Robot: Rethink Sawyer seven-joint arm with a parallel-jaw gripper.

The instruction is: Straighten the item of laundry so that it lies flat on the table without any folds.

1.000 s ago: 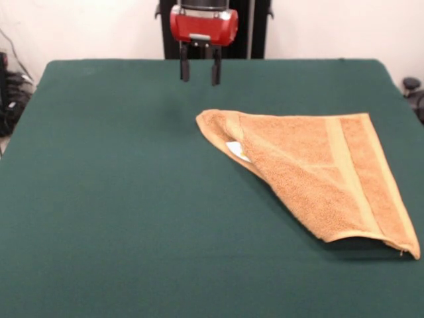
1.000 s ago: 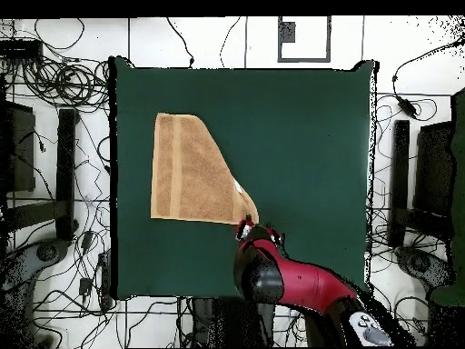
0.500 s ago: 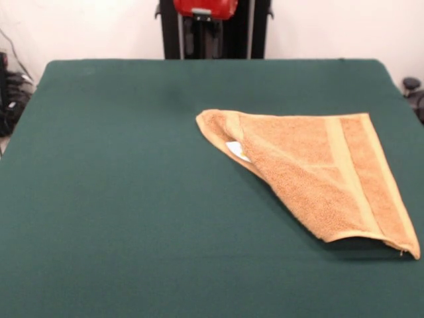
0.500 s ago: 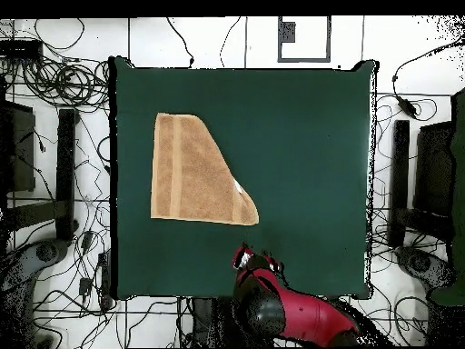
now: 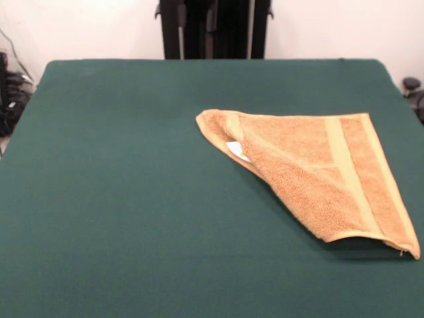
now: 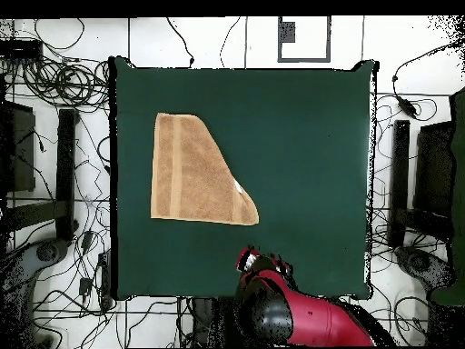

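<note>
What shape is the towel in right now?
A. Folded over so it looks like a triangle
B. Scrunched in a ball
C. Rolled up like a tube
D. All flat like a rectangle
A: the towel lies on the table with one part folded over along a slanted edge, so its outline narrows to a point, with the white label peeking out at the fold.

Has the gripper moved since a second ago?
Yes. In the overhead view the gripper has pulled back from the towel corner toward the table edge nearest the robot's base. The towel has not moved.
</note>
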